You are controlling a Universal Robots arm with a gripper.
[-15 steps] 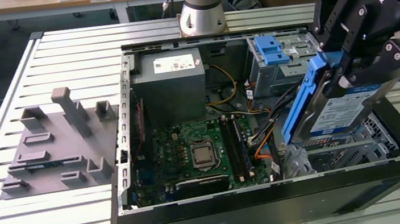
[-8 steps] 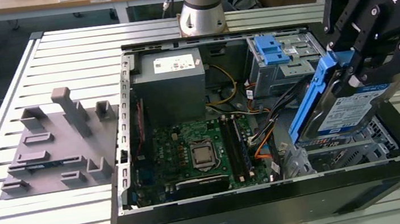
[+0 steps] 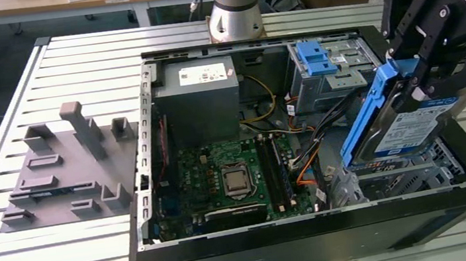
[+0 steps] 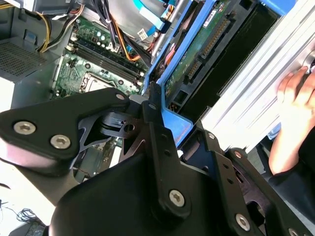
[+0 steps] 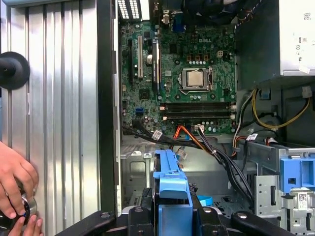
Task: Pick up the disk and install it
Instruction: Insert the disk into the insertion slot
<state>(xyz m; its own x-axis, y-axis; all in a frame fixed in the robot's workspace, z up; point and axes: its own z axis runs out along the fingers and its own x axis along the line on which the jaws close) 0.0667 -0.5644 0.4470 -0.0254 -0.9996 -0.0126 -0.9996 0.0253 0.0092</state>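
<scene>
Above the open case (image 3: 316, 230), the gripper (image 3: 436, 77) clamps the tilted disk (image 3: 408, 125).

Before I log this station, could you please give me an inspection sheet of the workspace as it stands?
Surface: slatted metal table, carrying an open computer case.
Job's things: the disk, tilted, held above the case's bay on the exterior view's right; not seated.
Clutter: grey moulded fixture beside the case.
Grippers: gripper shut on the disk's blue rails.
Cables: orange, yellow and black leads loose inside the case, near the disk.
Surroundings: a person's hand over the table in the first wrist view.
</scene>
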